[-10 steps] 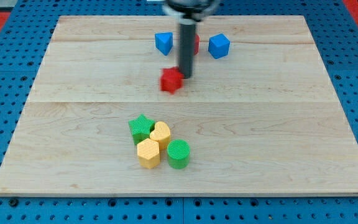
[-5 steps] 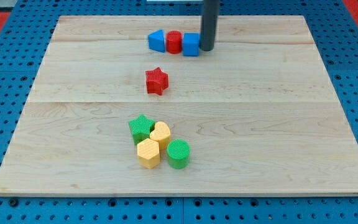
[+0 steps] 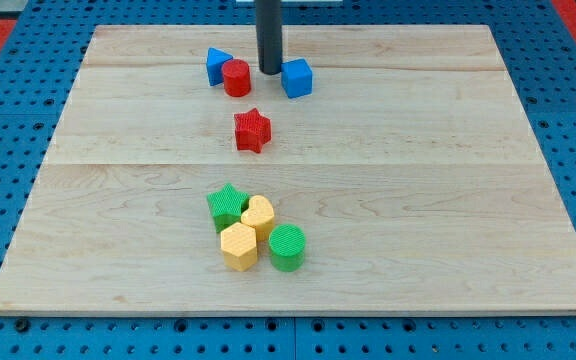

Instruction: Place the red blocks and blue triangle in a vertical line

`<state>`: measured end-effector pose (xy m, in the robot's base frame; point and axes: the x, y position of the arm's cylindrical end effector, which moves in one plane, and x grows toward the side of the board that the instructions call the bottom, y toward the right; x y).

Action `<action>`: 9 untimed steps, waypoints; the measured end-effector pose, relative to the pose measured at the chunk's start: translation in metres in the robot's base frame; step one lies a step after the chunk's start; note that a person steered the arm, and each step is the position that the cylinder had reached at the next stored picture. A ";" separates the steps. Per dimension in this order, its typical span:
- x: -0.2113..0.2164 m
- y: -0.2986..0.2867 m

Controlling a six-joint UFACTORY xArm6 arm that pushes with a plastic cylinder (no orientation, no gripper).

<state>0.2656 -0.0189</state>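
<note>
1. A wooden board (image 3: pixel 448 200) is seen lying on a blue pegboard (image 3: pixel 8 200).
2. No gripper is fitted, so nothing is clenched or released; the arm ends in a dark rod, and my tip (image 3: pixel 269 71) is set down on the board near the view's top.
3. My tip is placed between the red cylinder (image 3: pixel 236 78) on its left and the blue cube (image 3: pixel 297 77) on its right, just beside both; whether either is touched cannot be told.
4. The blue triangle (image 3: pixel 218 65) is found touching the red cylinder on its upper left.
5. The red star (image 3: pixel 252 130) is seen alone below the cylinder, slightly to the right of it and well apart from my tip.
6. Lower on the board, a tight cluster is formed by a green star (image 3: pixel 228 205), a yellow heart-like block (image 3: pixel 259 214), a yellow hexagon (image 3: pixel 238 246) and a green cylinder (image 3: pixel 287 247).
</note>
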 end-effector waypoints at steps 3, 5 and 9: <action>-0.020 -0.106; 0.026 -0.061; 0.011 0.036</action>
<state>0.2767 0.0171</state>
